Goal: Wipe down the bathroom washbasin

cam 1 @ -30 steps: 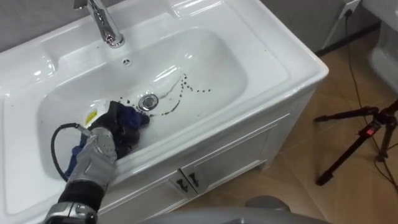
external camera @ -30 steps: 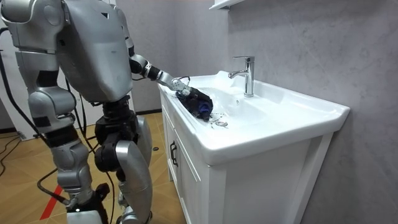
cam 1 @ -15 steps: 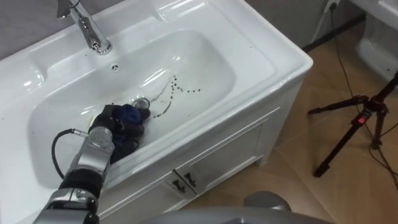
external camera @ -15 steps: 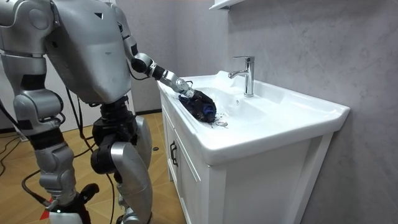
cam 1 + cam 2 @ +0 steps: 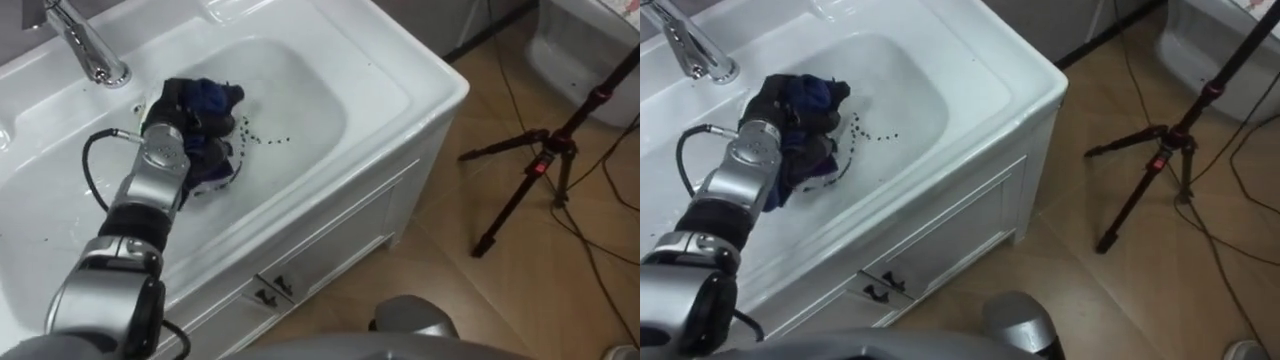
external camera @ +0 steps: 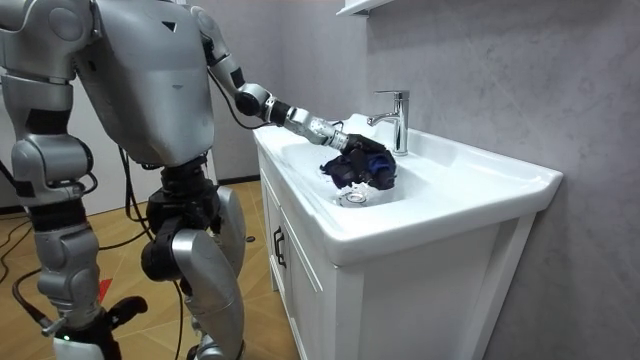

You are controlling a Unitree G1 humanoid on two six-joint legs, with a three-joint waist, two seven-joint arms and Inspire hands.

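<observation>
The white basin [image 5: 310, 85] sits in a white vanity, with a chrome faucet [image 5: 88, 52] at its back. My left hand [image 5: 178, 118] reaches in from the lower left, shut on a dark blue cloth [image 5: 214, 97] that it presses to the basin's back slope just in front of the faucet. A short trail of dark specks [image 5: 264, 138] lies on the basin floor right of the cloth. In the room view the left hand [image 6: 340, 150] and cloth [image 6: 368, 165] are beside the faucet [image 6: 396, 120]. My right hand [image 6: 78, 335] hangs at my side.
The vanity's two cabinet doors [image 5: 335, 250] face me below the basin's front rim. A black tripod [image 5: 540, 165] stands on the wooden floor to the right, with cables near it. A white fixture [image 5: 590, 55] sits at the far right.
My left hand has swept the cloth from the basin's front, over the drain, to the back by the faucet. The curved dark streak by the drain is still there. The eye view shifted right.
</observation>
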